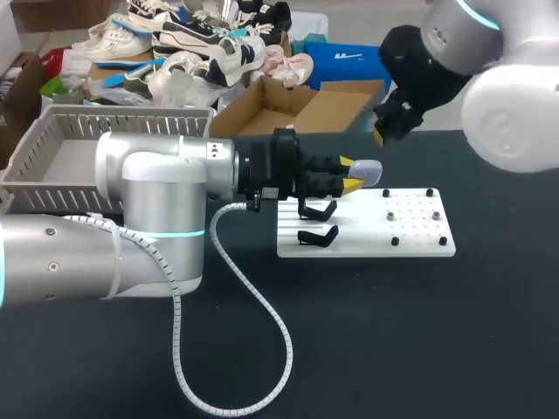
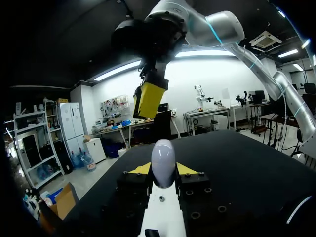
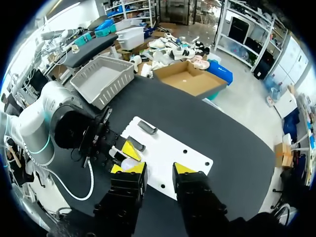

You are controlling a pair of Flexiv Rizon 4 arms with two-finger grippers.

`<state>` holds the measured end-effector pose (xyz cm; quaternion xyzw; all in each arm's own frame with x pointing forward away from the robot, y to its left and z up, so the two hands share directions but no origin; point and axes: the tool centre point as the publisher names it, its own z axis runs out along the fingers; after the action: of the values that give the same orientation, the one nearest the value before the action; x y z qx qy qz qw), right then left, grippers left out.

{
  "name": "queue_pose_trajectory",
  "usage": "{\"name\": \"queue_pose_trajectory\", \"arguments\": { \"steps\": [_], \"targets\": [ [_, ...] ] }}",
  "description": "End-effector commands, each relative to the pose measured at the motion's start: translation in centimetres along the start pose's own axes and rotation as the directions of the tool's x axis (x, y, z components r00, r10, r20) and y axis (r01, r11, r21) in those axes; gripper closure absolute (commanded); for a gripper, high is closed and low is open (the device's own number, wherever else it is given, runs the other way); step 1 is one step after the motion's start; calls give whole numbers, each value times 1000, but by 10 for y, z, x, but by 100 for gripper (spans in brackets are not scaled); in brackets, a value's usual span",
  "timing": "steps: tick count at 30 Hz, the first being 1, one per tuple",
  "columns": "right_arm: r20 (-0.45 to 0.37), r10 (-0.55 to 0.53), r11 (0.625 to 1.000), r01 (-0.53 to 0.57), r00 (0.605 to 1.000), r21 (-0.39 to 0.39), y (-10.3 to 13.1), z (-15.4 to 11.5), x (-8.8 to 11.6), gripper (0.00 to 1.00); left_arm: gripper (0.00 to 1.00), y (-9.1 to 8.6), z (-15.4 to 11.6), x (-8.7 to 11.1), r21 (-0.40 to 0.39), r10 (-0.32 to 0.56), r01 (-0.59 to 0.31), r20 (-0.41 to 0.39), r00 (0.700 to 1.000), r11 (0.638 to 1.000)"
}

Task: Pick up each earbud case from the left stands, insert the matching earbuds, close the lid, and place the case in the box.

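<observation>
**While an earbud case (image 1: 370, 172) was gripped over the white board (image 1: 419, 240)**

Where the left arm was stretched across the desk (image 1: 393, 349), the pale earbud case was clamped from two sides by the left jaws. It was held just above the white board's far edge, near the two black stands (image 1: 317, 223). The right jaws were held apart and empty, raised well above the board. A cardboard box (image 1: 297, 109) was seen beyond the board.
</observation>
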<state>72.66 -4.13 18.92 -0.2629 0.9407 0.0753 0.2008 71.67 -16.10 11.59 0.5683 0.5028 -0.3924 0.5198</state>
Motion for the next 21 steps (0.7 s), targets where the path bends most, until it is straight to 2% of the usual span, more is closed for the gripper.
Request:
{"name": "queue_pose_trajectory", "arguments": {
  "steps": [1,6,11,15,17,21],
  "targets": [
    [92,14,999,-17,996,31,3,-16,26,69,100,1,-3,-2,-13,3,-2,11,1000,1000],
    [126,63,998,-67,990,22,-3,-21,42,69,100,17,-26,-13,-65,25,-23,39,999,998],
    [135,118,993,-120,984,1,-10,-21,54,71,100,37,-60,-22,-146,70,-65,26,997,987],
    [127,152,988,-153,980,-6,-14,-20,61,71,100,58,-107,-19,-255,102,-107,-32,994,961],
    [131,166,986,-164,977,-26,-14,-19,62,72,100,67,-132,-18,-325,101,-112,-50,994,939],
    [135,175,985,-171,975,-36,-11,-16,62,71,100,85,-178,-15,-417,122,-159,-114,986,895]
  ]
}}
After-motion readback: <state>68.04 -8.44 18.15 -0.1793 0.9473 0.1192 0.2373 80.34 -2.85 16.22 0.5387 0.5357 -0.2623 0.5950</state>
